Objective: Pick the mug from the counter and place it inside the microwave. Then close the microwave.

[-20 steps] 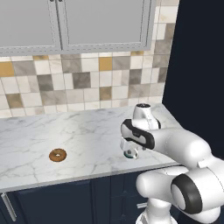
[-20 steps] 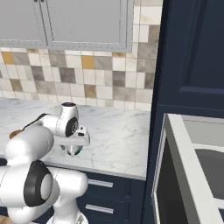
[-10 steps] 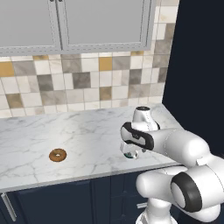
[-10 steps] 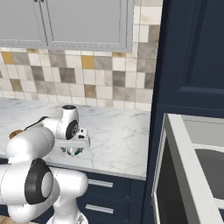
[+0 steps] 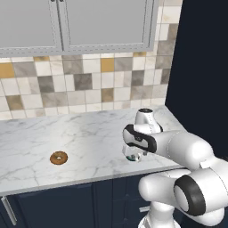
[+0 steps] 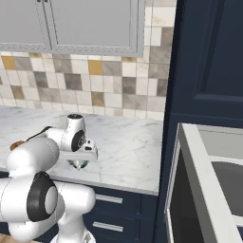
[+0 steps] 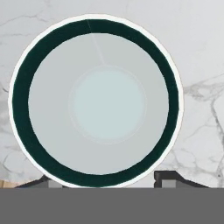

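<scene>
Gripper point(image 7: 105, 183) over one mug point(image 7: 96, 100)

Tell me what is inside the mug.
The hand view looks straight down into the mug: dark green rim, pale walls and floor, nothing in it. In the base views the hand hides its inside.

You see a smooth, polished marble countertop point(image 5: 89, 133) with grey veins; the mug point(image 7: 96, 100) looks like glazed ceramic, glossy dark green at its rim; the donut point(image 5: 58, 157) has a shiny brown glaze.
</scene>
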